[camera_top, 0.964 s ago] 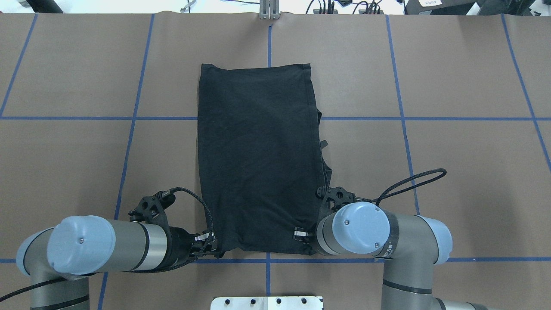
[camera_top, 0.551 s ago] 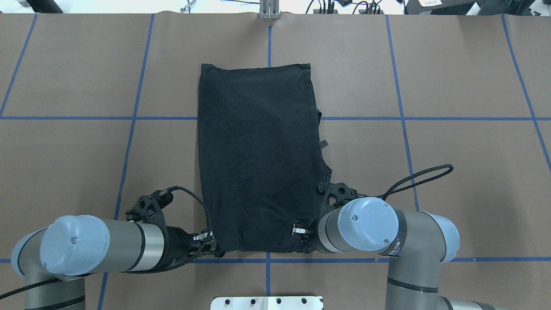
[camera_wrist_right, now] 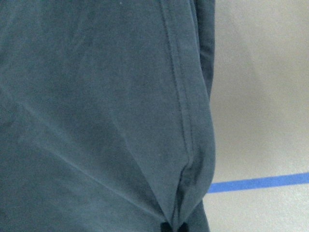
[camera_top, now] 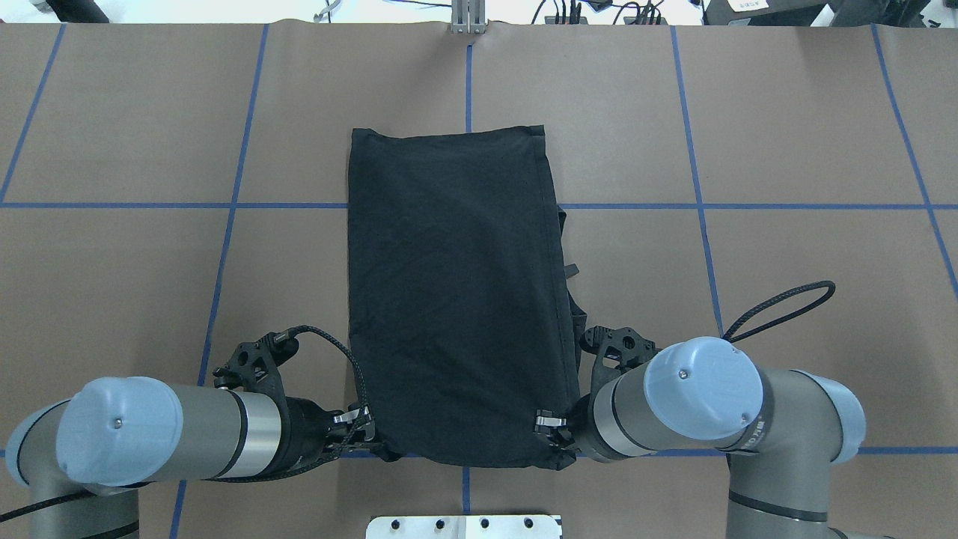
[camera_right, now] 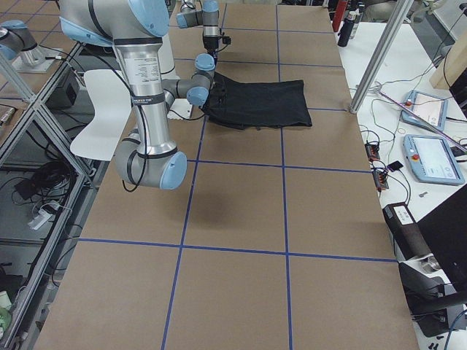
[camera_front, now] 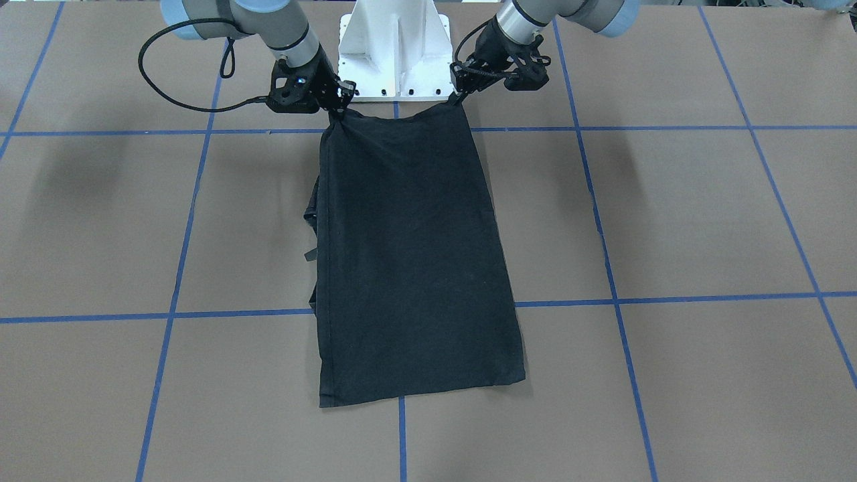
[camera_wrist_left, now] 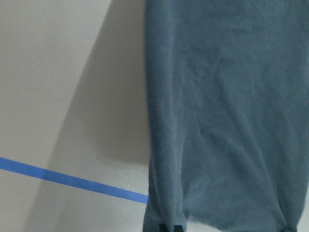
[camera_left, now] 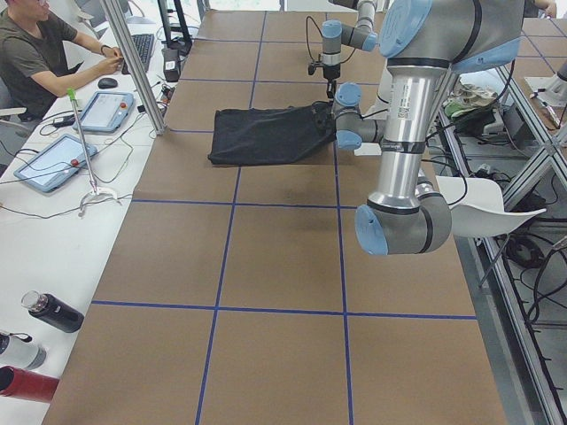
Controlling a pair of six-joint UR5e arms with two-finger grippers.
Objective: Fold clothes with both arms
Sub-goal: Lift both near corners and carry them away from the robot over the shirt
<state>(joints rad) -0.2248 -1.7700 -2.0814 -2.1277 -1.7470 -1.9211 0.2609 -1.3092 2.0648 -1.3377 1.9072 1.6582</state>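
T-shirt [camera_top: 456,299] stretches out beyond the left gripper [camera_front: 460,99] and right gripper [camera_front: 339,115], each pinching one raised near corner

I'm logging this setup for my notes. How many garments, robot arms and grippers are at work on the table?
T-shirt, black: 1
Robot arms: 2 (left arm, right arm)
Grippers: 2 (left gripper, right gripper), each shut on a corner of the T-shirt
Total: 5
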